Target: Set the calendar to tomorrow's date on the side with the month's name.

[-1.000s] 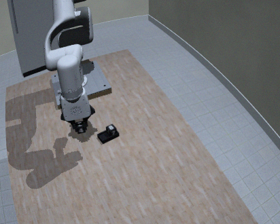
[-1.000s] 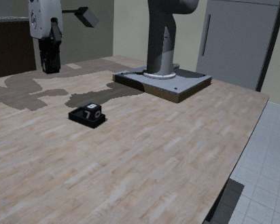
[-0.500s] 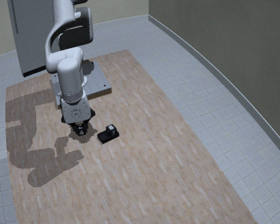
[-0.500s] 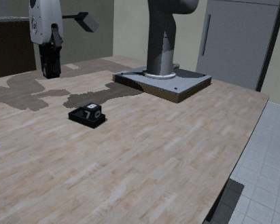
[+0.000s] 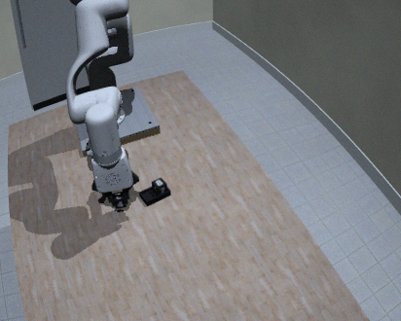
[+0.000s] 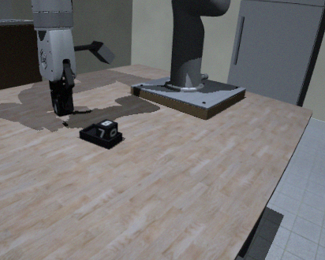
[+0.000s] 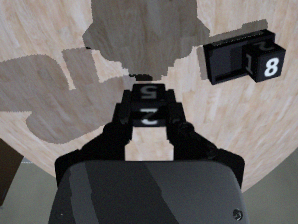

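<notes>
A black tray (image 5: 149, 199) (image 6: 95, 141) (image 7: 227, 66) lies flat on the table. A black cube (image 5: 159, 185) (image 6: 107, 129) (image 7: 270, 66) stands in one end of it, with a white 8 on top; the exterior view shows 7 and 0 on its sides. The other half of the tray is empty. My gripper (image 5: 119, 202) (image 6: 63, 109) (image 7: 149, 100) is shut on the other black cube (image 7: 148, 93), beside the tray's empty end and above the table. In the wrist view this held cube shows a 5 and a 2, both upside down there. Its other faces are hidden.
The wooden table (image 5: 200, 243) (image 6: 158, 177) carries the robot's base plate (image 5: 144, 122) (image 6: 222, 96) behind the tray. The arm's shadow falls around the gripper. The tray's low walls surround its empty half, and the standing cube rises above them.
</notes>
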Available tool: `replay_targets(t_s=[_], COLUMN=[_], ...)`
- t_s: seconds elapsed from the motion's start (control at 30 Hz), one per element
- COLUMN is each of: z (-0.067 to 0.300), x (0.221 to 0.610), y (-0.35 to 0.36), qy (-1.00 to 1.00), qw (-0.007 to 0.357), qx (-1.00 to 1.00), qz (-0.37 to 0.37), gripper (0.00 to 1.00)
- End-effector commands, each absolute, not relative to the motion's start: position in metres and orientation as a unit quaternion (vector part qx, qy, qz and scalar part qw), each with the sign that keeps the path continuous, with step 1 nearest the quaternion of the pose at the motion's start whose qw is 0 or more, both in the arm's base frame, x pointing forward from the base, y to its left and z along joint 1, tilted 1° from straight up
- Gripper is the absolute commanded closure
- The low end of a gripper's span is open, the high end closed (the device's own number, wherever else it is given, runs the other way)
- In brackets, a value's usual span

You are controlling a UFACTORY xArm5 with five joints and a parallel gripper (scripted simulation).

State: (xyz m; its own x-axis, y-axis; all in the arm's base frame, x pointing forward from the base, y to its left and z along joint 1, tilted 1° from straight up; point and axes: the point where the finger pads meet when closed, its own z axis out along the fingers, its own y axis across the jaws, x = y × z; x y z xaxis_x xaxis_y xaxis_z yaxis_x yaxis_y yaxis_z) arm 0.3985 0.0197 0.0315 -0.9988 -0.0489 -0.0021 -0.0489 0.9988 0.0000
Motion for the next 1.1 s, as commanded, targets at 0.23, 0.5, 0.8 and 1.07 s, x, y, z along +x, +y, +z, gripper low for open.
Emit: replay_targets(t_s=[0.23, 0.5, 0.8, 1.07], z=[0.007, 0.006, 0.006, 0.006], x=[0.401, 0.401, 0.401, 0.401], y=[0.019, 0.019, 0.019, 0.019], qy=[1.0, 1.0, 1.0, 1.0], qw=[0.003, 0.003, 0.003, 0.003], qx=[-0.024, -0.024, -0.024, -0.024], qz=[0.0, 0.0, 0.0, 0.0], gripper=[0.71, 0.71, 0.71, 0.71])
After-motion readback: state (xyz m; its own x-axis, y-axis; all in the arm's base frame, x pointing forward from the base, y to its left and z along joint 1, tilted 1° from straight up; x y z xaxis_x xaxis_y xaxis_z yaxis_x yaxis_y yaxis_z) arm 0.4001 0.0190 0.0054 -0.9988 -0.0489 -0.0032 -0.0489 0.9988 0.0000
